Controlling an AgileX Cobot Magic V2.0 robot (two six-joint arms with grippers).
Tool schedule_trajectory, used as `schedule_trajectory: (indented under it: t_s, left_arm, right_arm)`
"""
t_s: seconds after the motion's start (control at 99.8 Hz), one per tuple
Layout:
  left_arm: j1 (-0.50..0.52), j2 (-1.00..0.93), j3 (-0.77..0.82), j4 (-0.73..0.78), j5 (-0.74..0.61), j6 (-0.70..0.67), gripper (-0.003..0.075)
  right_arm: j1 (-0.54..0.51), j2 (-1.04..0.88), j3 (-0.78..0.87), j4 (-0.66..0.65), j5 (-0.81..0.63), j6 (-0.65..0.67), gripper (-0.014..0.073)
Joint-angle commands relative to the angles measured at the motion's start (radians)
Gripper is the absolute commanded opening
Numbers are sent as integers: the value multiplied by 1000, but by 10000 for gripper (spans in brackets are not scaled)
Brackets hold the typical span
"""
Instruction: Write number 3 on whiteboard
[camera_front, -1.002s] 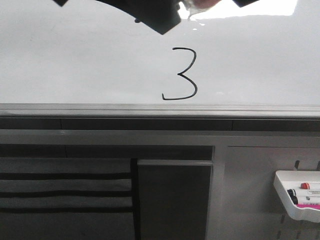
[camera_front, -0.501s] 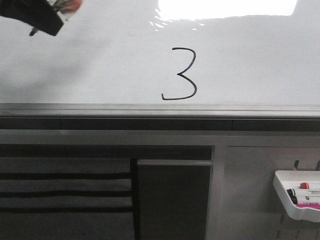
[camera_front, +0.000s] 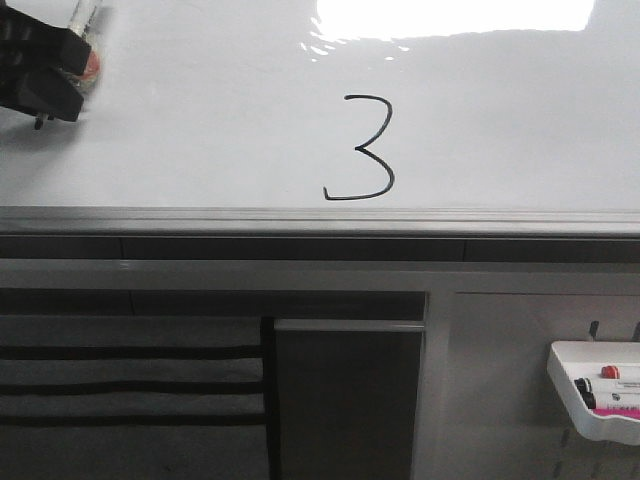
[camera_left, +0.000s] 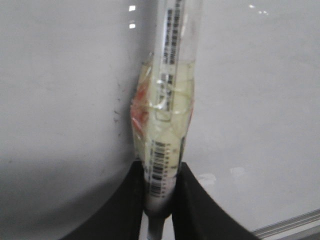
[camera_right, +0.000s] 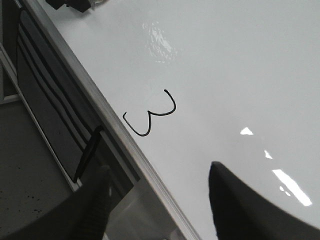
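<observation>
A thin black number 3 is drawn on the glossy whiteboard, low and a little right of centre, just above the grey frame edge. It also shows in the right wrist view. My left gripper is at the board's far left and is shut on a marker wrapped in clear tape, with a barcode on its barrel. The marker's dark tip shows below the fingers. My right gripper is open and empty, and hangs over the board's frame edge.
Bright glare lies on the top of the board. Below the frame stand grey panels and a dark cabinet door. A small white marker tray with markers hangs at the lower right.
My left gripper with the marker has moved from above the 3 leftward and a little down, to the board's far left edge. The 3 is unchanged.
</observation>
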Motion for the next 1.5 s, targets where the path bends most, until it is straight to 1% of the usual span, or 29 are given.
schedule_trajectory:
  t_s: [0.0,0.18,0.501,0.551,0.601,0.701,0.751,0.821,0.912,0.982,1.032,1.072,1.082,1.102,1.112,1.152,1.202,1.272,1.302,1.352,1.402,1.443,1.493]
  left_arm:
    - [4,-26,-25,-26,-69,-10,6]
    - [4,-10,-25,-103,-65,-12,8]
    - [4,7,-25,-105,-46,-14,23]
    - [4,7,-25,-105,-35,-14,58]
    - [4,5,-25,-105,-32,-14,118]
    - [4,-6,-25,-92,-34,-14,279]
    - [4,-22,-25,-69,-34,-14,343]
    - [4,-51,-25,-37,-15,-14,372]
    - [4,-113,-25,42,49,-14,371]
    - [4,-175,-25,109,121,-14,371]
    - [4,-224,-25,153,172,-16,370]
    - [4,-267,-25,189,223,-22,366]
    - [4,-274,-25,195,231,-24,366]
    - [4,-296,-25,215,254,-34,366]
    - [4,-311,-25,222,268,-39,366]
    - [4,-346,-25,283,301,-94,366]
    - [4,-395,-25,374,345,-183,365]
    - [4,-457,-24,525,388,-339,344]
    - [4,-486,-19,583,393,-421,323]
    - [4,-527,3,670,381,-506,270]
    - [4,-568,37,707,347,-546,216]
    - [4,-606,75,709,306,-549,174]
    - [4,-649,126,699,246,-549,103]
  right_arm:
    - [-5,7,-24,7,-62,3,378]
    - [-5,8,-13,7,-61,3,379]
    - [-5,8,-5,7,-53,8,378]
    - [-5,8,-5,7,-52,8,378]
    - [-5,8,-5,7,-51,8,378]
    - [-5,8,-5,7,-51,8,378]
    - [-5,8,-5,7,-49,19,378]
    - [-5,3,-5,7,-45,47,378]
    - [-5,-6,-5,-13,-30,148,378]
    - [-5,-13,-5,-51,-2,279,377]
    - [-5,-13,-5,-112,20,430,362]
    - [-5,-13,-5,-190,48,599,344]
    - [-5,-13,-5,-219,53,659,337]
    - [-5,-13,-5,-248,71,717,324]
    - [-5,-13,-5,-277,86,771,320]
    - [-5,-13,-5,-361,125,913,292]
    - [-5,-15,-5,-436,172,1023,258]
    - [-5,-27,4,-485,190,1087,215]
    - [-5,-38,11,-488,177,1089,199]
    - [-5,-63,31,-486,141,1092,169]
    - [-5,-97,58,-486,95,1099,132]
    - [-5,-131,86,-486,52,1099,90]
    - [-5,-173,118,-491,-3,1099,33]
